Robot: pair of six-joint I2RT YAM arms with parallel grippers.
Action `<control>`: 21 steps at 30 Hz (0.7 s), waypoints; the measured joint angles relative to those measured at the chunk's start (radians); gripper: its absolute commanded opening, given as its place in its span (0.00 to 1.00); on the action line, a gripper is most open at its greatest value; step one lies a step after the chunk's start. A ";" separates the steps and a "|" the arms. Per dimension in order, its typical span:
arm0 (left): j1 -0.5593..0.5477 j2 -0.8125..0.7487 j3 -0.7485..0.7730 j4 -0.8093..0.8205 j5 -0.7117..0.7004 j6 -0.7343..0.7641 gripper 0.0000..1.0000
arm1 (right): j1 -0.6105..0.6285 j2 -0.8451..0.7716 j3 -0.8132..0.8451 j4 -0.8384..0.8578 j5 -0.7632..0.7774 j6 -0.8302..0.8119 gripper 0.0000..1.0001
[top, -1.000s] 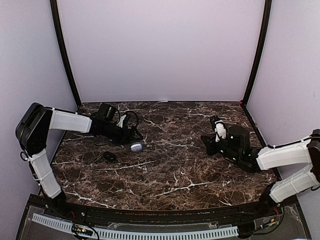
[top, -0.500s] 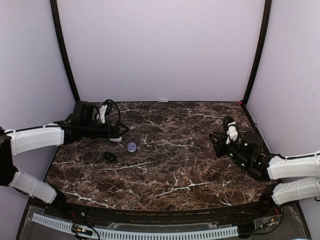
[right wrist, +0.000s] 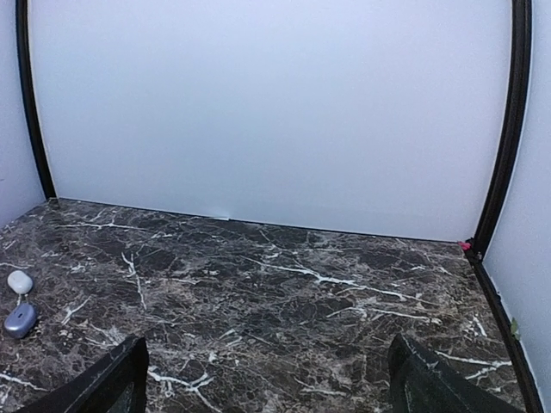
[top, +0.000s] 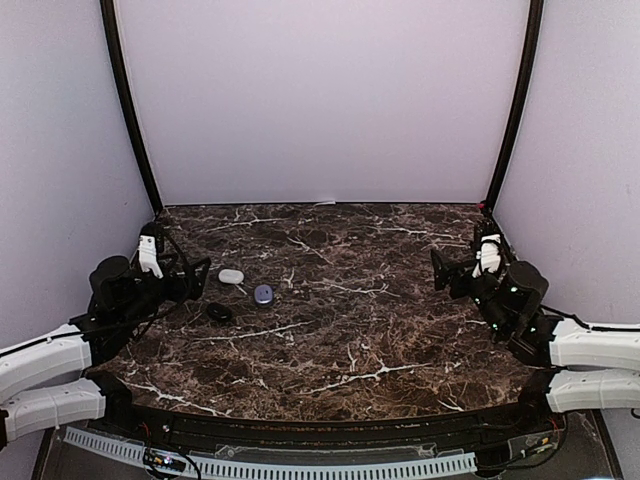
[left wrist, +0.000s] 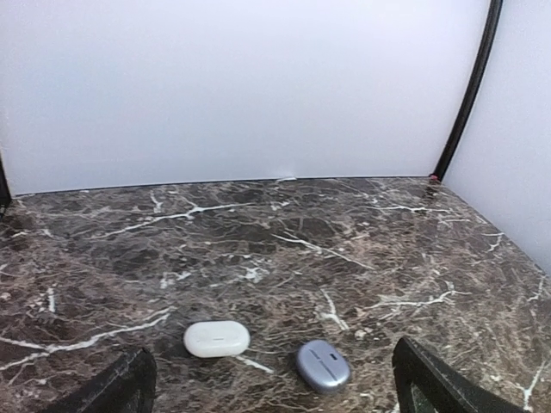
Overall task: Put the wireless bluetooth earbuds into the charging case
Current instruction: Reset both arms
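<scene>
Both tools are seen wide open, w/ nothing gripped. The L tool (top: pixel 192 280) is held by the L edge of the dark marble surface (top: pixel 380 340) and is pointed toward three pebble-shaped cases. In the L wrist view its two black fingers (left wrist: pixel 120 387) are seen at the bottom corners, well apart, w/ the white and grey-purple cases seen on the surface btwn them. The white case (top: pixel 231 277) is laid nearest that tool, just ahead of it and not touched. The grey-purple case (top: pixel 264 293) is set just beside the white one, to its R and slightly nearer the arm bases, w/ a small gap btwn them. The black case (top: pixel 218 313) is placed near both, closer to the near edge. The white and grey-purple cases are seen lying flat w/ lids shut; the black one is too small to judge. The earbuds cannot be made out in any view. The R tool (top: pixel 443 276) is held over the R side of the surface, well apart from the cases. In the R wrist view the white and grey-purple cases are caught at the far L edge.
</scene>
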 measured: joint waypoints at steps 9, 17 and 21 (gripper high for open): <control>0.000 -0.042 -0.159 0.168 -0.222 0.199 0.99 | -0.034 -0.045 -0.069 0.058 0.100 -0.165 0.87; 0.064 0.047 -0.193 0.323 -0.287 0.283 0.99 | -0.206 0.006 -0.247 0.315 0.046 -0.284 0.84; 0.149 0.128 -0.217 0.413 -0.254 0.280 0.99 | -0.297 0.117 -0.255 0.411 -0.021 -0.300 0.82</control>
